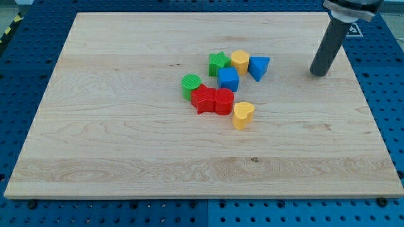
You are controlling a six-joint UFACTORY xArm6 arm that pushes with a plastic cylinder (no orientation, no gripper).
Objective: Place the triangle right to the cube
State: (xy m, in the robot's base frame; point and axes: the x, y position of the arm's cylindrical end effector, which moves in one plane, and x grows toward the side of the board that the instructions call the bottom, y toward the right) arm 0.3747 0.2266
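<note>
A blue triangle (259, 66) lies near the view's top middle, just right of a yellow hexagon-like block (240, 60). A blue cube (228, 79) sits below and left of the triangle, touching the yellow block's lower side. My tip (319, 74) rests on the board well to the right of the triangle, with a clear gap between them. The dark rod rises from it to the view's top right corner.
A green star block (218, 63) sits left of the yellow hexagon. A green cylinder (191, 84), a red star (203, 99) and a red cylinder-like block (223, 101) cluster below the cube. A yellow heart (243, 115) lies lower right. The wooden board (95, 145) sits on blue pegboard.
</note>
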